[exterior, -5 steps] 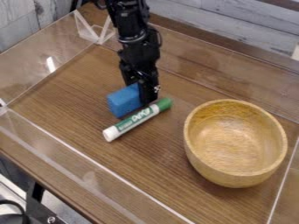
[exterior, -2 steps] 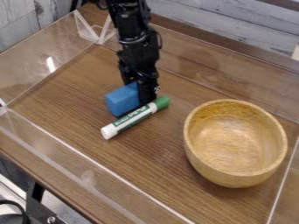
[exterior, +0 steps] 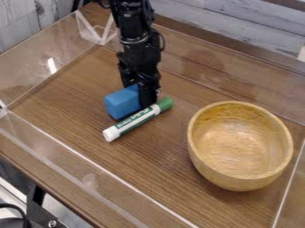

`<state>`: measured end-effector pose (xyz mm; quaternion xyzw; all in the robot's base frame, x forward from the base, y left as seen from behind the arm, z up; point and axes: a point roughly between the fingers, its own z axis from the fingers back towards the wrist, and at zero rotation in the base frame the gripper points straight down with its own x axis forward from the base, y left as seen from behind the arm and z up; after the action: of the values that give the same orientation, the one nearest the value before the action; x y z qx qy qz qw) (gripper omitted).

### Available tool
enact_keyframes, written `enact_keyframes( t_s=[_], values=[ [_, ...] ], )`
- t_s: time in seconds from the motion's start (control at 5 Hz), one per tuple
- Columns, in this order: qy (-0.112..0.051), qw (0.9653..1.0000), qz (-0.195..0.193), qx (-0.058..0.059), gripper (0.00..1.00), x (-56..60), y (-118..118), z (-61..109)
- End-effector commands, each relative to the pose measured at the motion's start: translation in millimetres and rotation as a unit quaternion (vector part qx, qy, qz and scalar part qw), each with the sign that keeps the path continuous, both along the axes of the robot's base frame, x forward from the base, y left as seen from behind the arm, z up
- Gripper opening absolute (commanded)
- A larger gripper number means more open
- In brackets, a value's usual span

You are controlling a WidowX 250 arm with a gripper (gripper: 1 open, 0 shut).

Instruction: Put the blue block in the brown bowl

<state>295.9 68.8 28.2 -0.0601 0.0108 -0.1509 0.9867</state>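
Dark brown wood-grain tabletop (exterior: 143, 178) fills most of view, enclosed by low clear acrylic walls (exterior: 48, 134) with glare streaks at 9 and 11 o'clock. Pale grey plank wall (exterior: 244, 22) across 1 to 2 o'clock. Black cables or frame parts (exterior: 24, 214) below table edge at 7 o'clock. Light even, soft.

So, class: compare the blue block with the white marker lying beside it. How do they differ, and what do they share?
The blue block is short, chunky and a single colour; the white marker is long, thin and green-capped. The end effector is down at the block, while the marker lies free just in front of it. Both rest on the wooden table, outside the brown bowl.
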Motion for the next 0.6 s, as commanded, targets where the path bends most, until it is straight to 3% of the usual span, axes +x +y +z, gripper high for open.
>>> enact_keyframes(
  t_s=[0.0, 0.4],
  values=[
    [-0.046, 0.9987, -0.003, 0.021, 0.00, 13.7, 2.0, 34.3],
    [-0.039, 0.9987, -0.002, 0.033, 0.00, 13.6, -0.2, 45.9]
  ],
)
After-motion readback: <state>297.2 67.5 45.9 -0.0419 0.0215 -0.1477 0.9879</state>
